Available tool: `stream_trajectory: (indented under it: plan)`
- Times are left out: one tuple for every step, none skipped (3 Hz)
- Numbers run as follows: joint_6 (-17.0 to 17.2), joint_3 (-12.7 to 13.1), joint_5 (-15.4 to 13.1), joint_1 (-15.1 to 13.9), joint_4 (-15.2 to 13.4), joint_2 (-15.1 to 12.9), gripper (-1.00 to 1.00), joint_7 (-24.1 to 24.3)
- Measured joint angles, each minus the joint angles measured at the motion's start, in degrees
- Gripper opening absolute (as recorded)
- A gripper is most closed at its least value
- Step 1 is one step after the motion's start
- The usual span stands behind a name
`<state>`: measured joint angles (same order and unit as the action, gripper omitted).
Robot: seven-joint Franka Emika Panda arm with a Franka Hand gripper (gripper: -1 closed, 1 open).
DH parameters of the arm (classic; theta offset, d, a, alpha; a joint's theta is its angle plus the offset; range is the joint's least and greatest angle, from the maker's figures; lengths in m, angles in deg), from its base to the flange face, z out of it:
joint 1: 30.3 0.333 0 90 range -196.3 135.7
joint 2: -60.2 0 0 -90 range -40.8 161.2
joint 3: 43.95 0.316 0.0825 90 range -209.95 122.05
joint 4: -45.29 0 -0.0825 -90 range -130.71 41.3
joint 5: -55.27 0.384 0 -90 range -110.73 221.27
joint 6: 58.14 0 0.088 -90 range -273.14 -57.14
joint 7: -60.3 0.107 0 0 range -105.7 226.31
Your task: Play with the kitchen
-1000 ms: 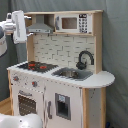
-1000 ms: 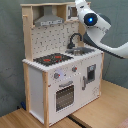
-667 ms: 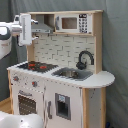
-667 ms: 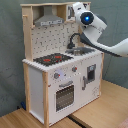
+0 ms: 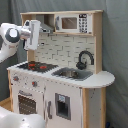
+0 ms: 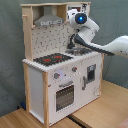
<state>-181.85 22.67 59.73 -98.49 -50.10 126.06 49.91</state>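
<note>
Against a grey curtain (image 5: 115,60), I am hovering my gripper (image 5: 33,34) (finger state impossible to tell) above the kitchen (image 5: 75,85) hob (image 5: 36,65), nothing yet touched.

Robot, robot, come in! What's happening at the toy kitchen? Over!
Gripper up beside the grey hood, fingers unclear. Kitchen upright, oven door shut. Nothing seen blocking the hob. Over.

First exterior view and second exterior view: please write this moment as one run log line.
arm: raised beside grey hood | white and light-wood toy kitchen: oven door shut | black-red hob: bare | pincer: state unclear
</note>
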Motion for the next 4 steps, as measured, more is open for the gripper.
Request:
stream_trajectory:
  plan:
    - [1.1, 0.9, 5.0, -1.9, 0.5, -2.3, 1.0, -0.9]
    - [4.4, 2.8, 9.5, -1.3, 0.7, -5.0, 1.0, -0.9]
    - [5.0, 6.9, 13.1, -1.5, 1.3, -6.8, 1.0, -0.7]
    - [6.3, 8.2, 15.6, -2.4, 2.9, -11.6, 1.0, -2.2]
